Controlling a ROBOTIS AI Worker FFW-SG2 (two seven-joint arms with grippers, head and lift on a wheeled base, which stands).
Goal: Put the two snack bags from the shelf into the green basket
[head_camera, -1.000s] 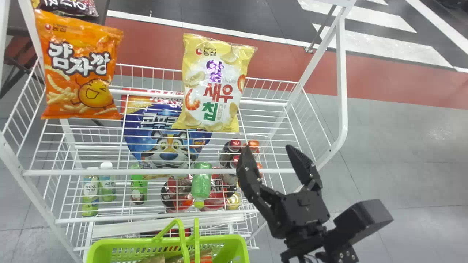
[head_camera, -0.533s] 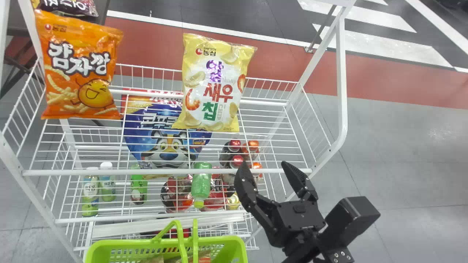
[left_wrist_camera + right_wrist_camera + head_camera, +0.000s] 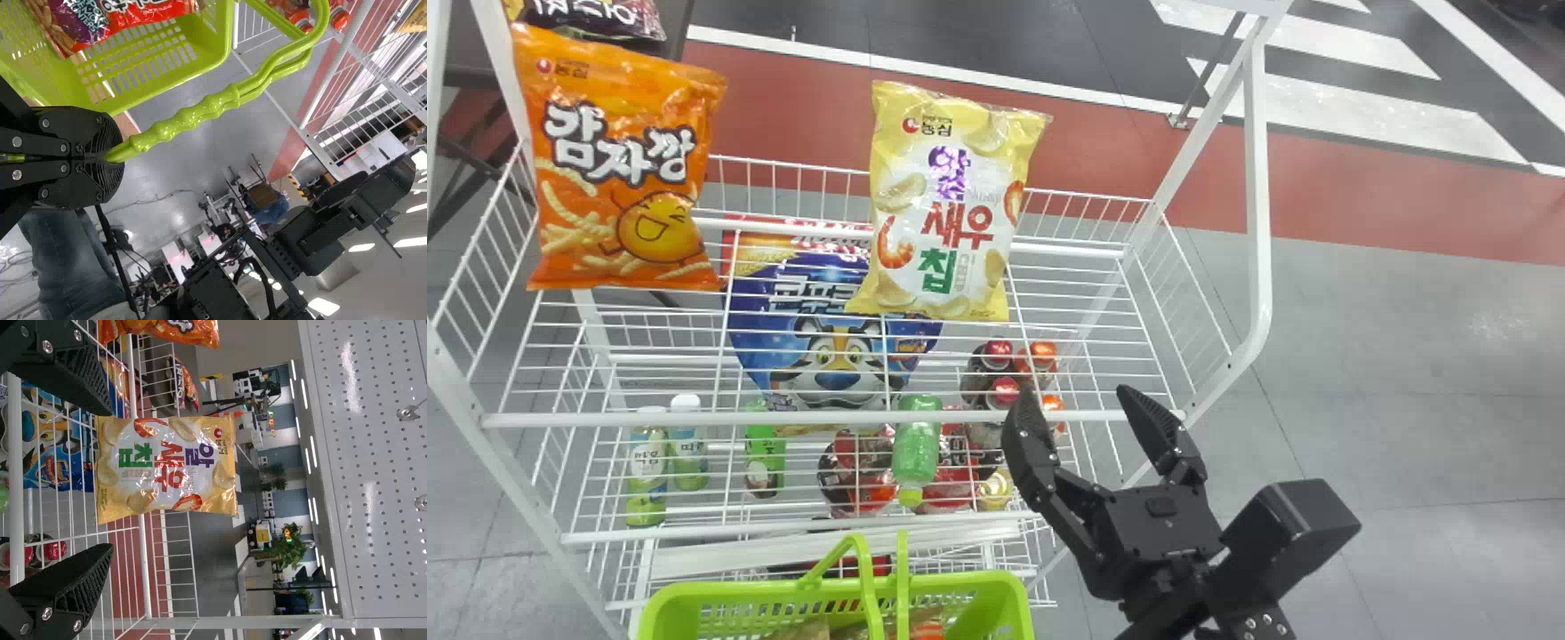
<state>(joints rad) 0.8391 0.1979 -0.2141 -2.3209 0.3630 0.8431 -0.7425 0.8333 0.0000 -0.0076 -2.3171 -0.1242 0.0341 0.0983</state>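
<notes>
On the shelf's upper wire tier, a yellow snack bag [image 3: 951, 213] stands upright at the middle and an orange snack bag [image 3: 621, 169] stands at the left. My right gripper [image 3: 1080, 404] is open at the shelf's front right, nearer than the bags. In the right wrist view the yellow snack bag [image 3: 167, 468] is ahead, between the open fingers of my right gripper [image 3: 110, 483] but beyond their tips. The green basket [image 3: 1009, 591] is at the bottom of the head view. In the left wrist view my left gripper [image 3: 113, 155] is shut on the handle of the green basket [image 3: 157, 70].
The white wire shelf [image 3: 836, 418] has a front rail and a right post [image 3: 1258, 196]. Under the upper tier are a blue cereal bag [image 3: 827, 338], a green bottle [image 3: 917, 444] and several other bottles. Other snack packs [image 3: 133, 17] lie in the basket.
My right gripper has come down and slightly left in the head view since a second ago, still open. The two bags on the shelf have kept their places, and the basket has barely shifted.
</notes>
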